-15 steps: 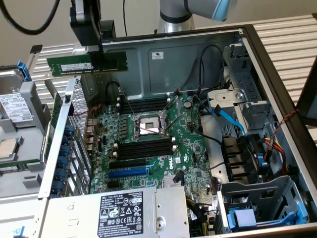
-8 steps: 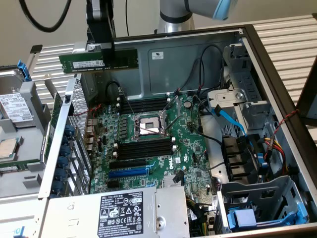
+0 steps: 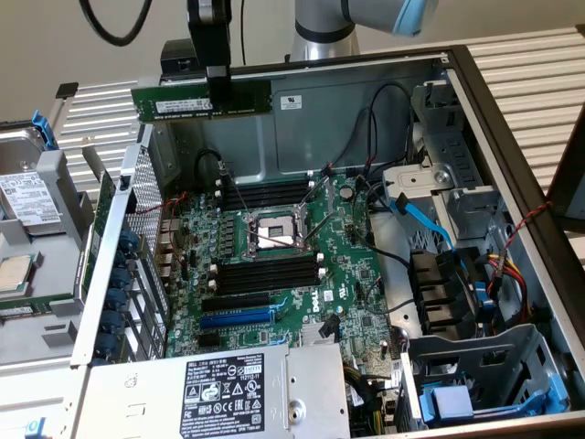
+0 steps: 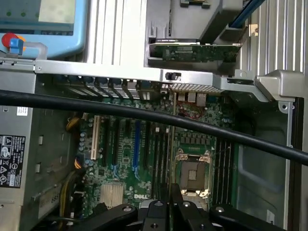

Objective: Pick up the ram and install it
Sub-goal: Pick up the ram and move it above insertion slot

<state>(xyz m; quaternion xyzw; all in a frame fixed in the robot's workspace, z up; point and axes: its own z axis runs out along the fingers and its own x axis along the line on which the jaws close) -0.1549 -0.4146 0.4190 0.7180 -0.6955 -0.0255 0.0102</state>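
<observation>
Currently | gripper [image 3: 217, 80] clamped on ram [image 3: 174, 102], aloft at 11 o'clock of board [image 3: 356, 285] | risk: narrow mid-grip, it may tilt and miss slots [image 3: 265, 273].

The ram [image 3: 174, 102] is a long, narrow dark-green stick with a pale label strip along its face. It is held in the air, level, standing on its long edge with its face toward the exterior view. The end effector [image 3: 218, 91] pinches it near the middle from above. It hangs high above the motherboard, toward the exterior view's left.
</observation>
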